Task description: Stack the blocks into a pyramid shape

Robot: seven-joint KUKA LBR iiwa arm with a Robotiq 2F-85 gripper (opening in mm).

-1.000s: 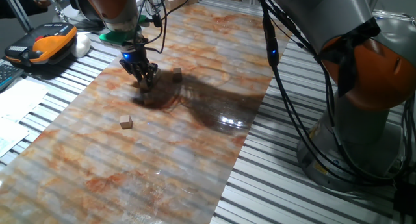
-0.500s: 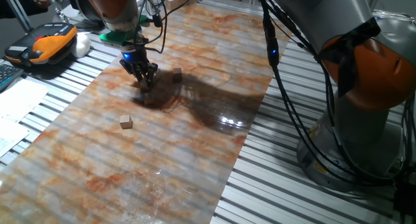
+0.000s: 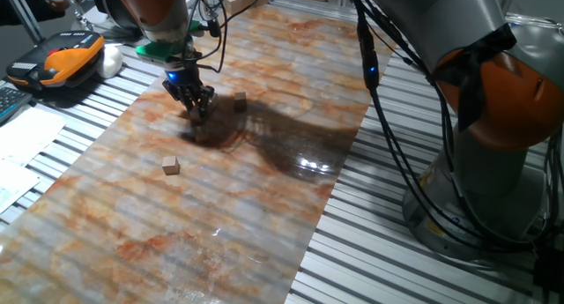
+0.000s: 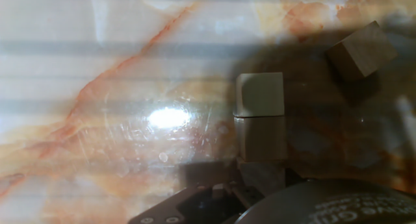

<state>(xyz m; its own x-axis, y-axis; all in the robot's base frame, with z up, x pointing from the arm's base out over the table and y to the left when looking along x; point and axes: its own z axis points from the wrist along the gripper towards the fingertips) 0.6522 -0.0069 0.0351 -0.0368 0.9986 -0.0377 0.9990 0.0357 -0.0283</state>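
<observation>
Reaching down over the far left of the marbled bench (image 3: 264, 198), our hand (image 3: 199, 110) hung low above two touching blocks (image 4: 260, 113); it was partly shut. Another block (image 3: 240, 100) sat near, one (image 3: 171, 166) well apart.

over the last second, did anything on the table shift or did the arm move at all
Nothing visibly changed. The gripper hangs low over the marble tabletop in the same spot, and the lone block nearer the camera and the block beside the gripper lie where they were.
</observation>
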